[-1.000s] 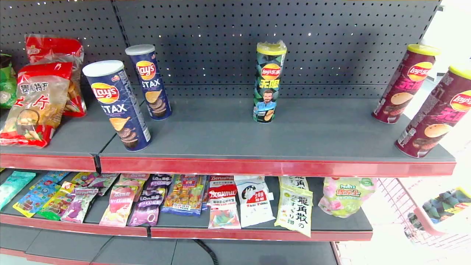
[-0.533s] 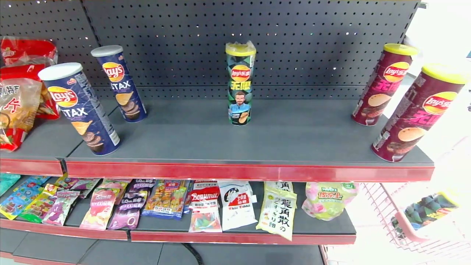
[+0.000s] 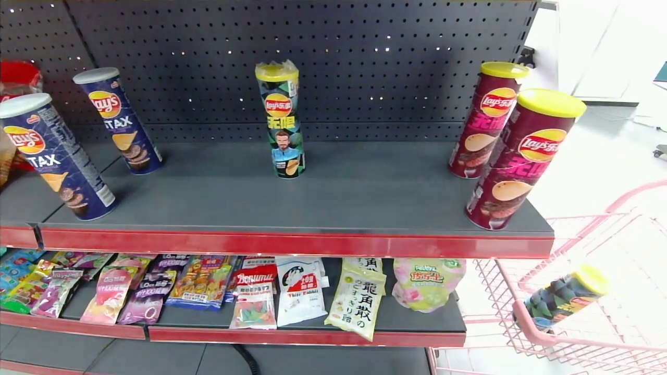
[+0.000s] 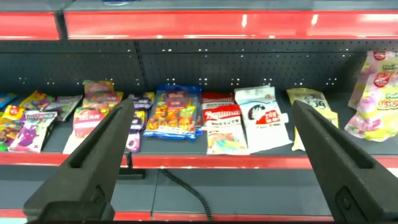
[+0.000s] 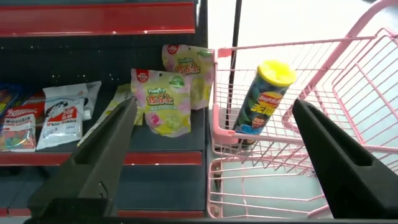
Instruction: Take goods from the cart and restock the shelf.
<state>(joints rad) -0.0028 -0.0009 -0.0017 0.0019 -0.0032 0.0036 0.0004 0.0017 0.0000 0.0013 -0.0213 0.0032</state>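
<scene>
Pink cart [image 3: 542, 339], a green chip can [image 3: 565, 297] leaning inside, now shows fuller as the head camera swung rightward along the shelf [image 3: 292, 243], likely readying a pickup; left gripper [image 4: 212, 106] and right gripper [image 5: 212, 106] both gape empty.

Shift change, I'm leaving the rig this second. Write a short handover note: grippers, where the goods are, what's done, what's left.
Left gripper: open, empty, facing the lower shelf's snack bags.
Right gripper: open, empty, facing the pink cart.
Goods: one green chip can leans in the cart. On the upper shelf stand a matching green can mid-back, two blue cans at left, two maroon cans at right.
Done: nothing gripped yet.
Left: grasp the cart's can, likely with the right gripper, and stand it on the upper shelf.
</scene>
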